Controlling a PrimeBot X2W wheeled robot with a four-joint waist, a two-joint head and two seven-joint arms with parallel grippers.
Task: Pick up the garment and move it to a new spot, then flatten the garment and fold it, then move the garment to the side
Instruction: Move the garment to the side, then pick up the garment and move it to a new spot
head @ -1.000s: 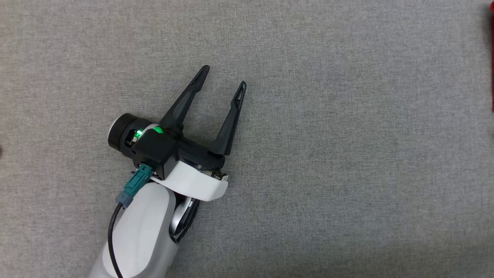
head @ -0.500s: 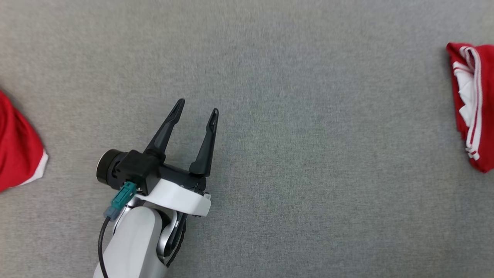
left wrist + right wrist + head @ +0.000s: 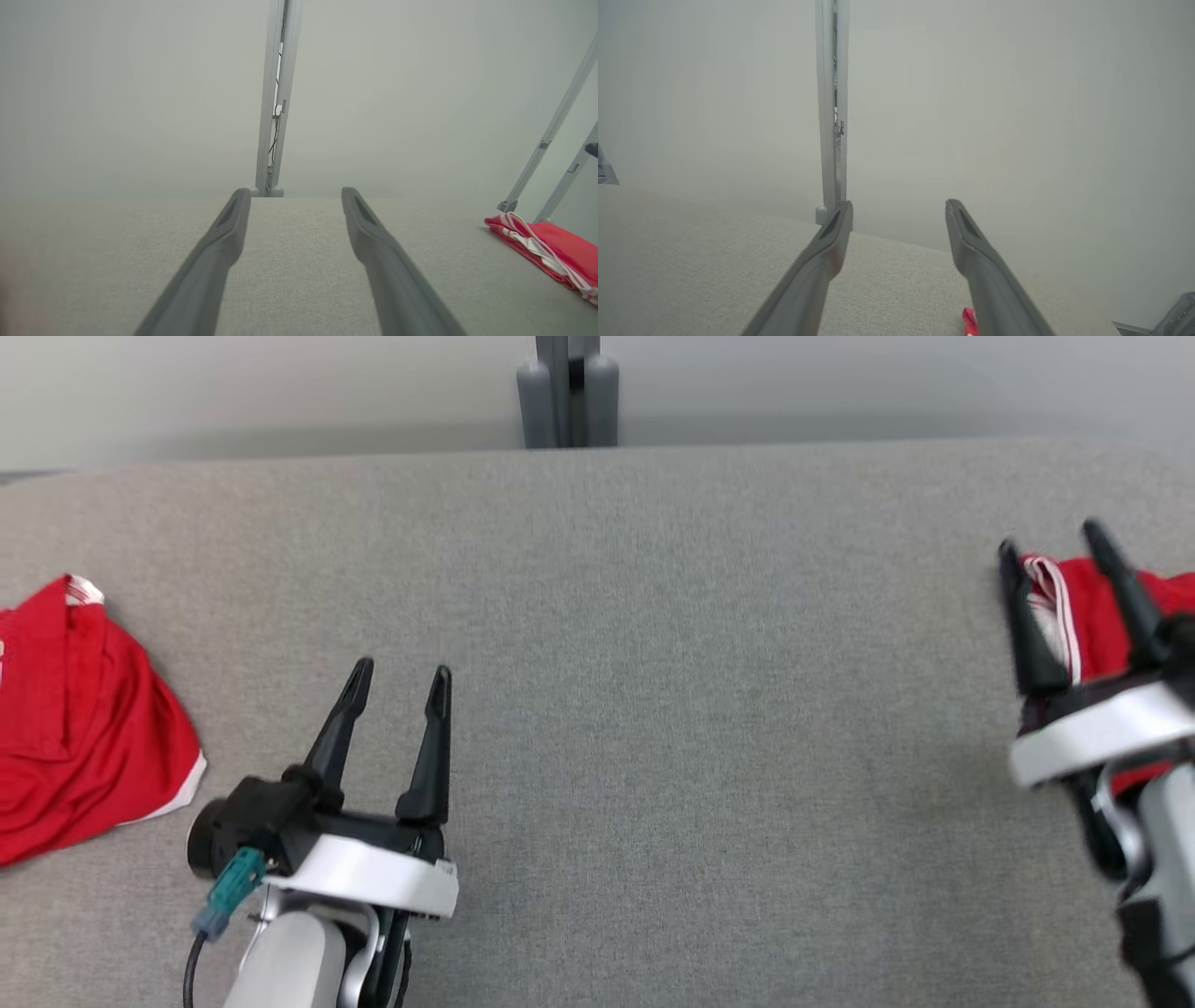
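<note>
- Our left end effector [image 3: 401, 668] and right end effector [image 3: 1048, 538] stood released, both empty.
- We judged the crumpled red garment [image 3: 84, 737] the next target, best gripped by its edge, low against the counter [image 3: 653, 616].

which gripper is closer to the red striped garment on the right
Right. The right gripper is at the striped garment, overlapping it in the head view; the left gripper is far across the grey table to its left.

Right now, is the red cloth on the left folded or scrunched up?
Scrunched up: the red fabric garment with white trim lies in a wrinkled heap on the grey fabric surface.
</note>
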